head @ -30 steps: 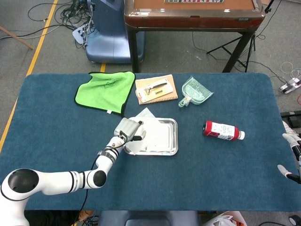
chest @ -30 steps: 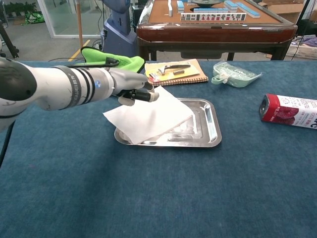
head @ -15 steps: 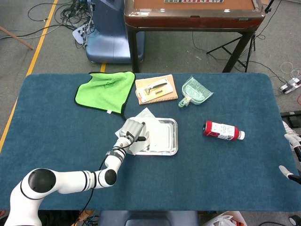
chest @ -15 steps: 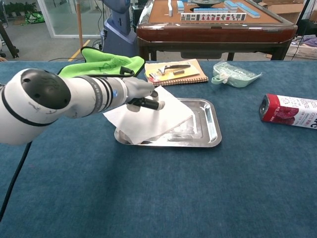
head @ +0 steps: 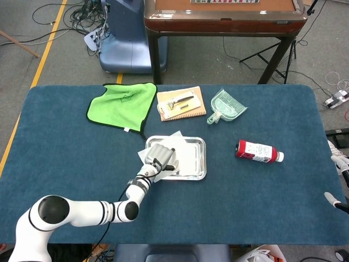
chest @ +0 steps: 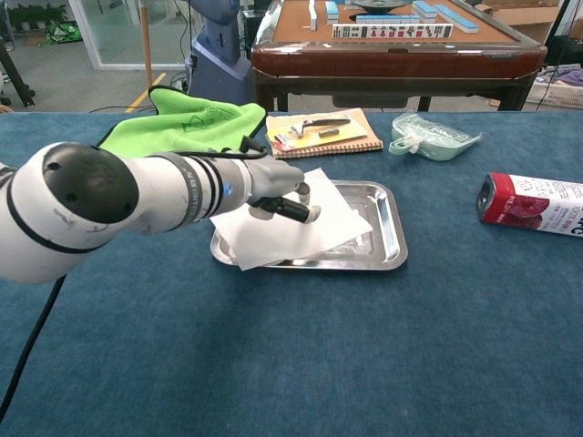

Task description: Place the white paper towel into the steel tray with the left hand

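Flanking the steel tray [head: 199, 158]: green cloth [head: 121, 103], notebook [head: 181, 103], red bottle [head: 258, 151].

Head view: high above the near edge of the blue cloth-covered table [head: 65, 142], tilted steeply down, far enough to take in the whole tabletop plus grey floor, cables and the legs of the brown wooden table [head: 223, 16] beyond. Chest view: low, just over the same near edge, facing forward and tilted clearly down at the surface, much closer, cropping the sides of the blue cloth-covered table [chest: 291, 364]. Shared by both: rectangular steel tray [head: 197, 143] [chest: 393, 238], bright green cloth [head: 117, 103] [chest: 191, 114], tan spiral notebook [head: 182, 103] [chest: 332, 132], pale green plastic dustpan [head: 228, 105] [chest: 433, 138], red-labelled bottle lying on its side [head: 257, 151] [chest: 533, 202].
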Robot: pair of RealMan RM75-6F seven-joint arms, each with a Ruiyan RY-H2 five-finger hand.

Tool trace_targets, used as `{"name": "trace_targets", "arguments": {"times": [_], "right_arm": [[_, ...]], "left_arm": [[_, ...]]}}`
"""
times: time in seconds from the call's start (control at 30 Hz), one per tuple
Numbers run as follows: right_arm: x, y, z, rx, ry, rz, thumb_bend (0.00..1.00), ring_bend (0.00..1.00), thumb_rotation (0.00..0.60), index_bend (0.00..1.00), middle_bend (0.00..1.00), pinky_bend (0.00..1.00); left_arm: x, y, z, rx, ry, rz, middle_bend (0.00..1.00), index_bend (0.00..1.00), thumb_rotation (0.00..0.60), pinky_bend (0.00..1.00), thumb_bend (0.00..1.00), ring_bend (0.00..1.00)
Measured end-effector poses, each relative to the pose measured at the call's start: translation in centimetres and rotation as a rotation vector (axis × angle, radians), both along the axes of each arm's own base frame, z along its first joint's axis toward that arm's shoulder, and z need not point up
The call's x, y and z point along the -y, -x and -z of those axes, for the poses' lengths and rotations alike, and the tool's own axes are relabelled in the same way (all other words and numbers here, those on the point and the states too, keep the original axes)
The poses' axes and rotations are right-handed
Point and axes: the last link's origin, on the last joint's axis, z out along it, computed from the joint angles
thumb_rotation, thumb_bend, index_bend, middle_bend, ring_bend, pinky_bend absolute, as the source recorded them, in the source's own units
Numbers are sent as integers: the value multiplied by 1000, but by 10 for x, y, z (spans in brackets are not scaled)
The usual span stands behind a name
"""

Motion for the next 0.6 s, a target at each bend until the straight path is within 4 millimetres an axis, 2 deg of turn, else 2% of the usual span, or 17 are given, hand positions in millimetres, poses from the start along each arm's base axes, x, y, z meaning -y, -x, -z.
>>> {"name": "trace_targets", "arguments": {"times": [0.3,0.6], "right_arm": [[-1,0,-1,0,5,1,112,112,600,194,209,201],[-2,1,-2,2,10,2,112,112,600,194,209,201]], "left_arm": [[20,-9,11,-15,47,66,1000,226,26,1000,428,1000],[31,-18,13,-7,65,112,1000,226,33,1000,427,1000]]}}
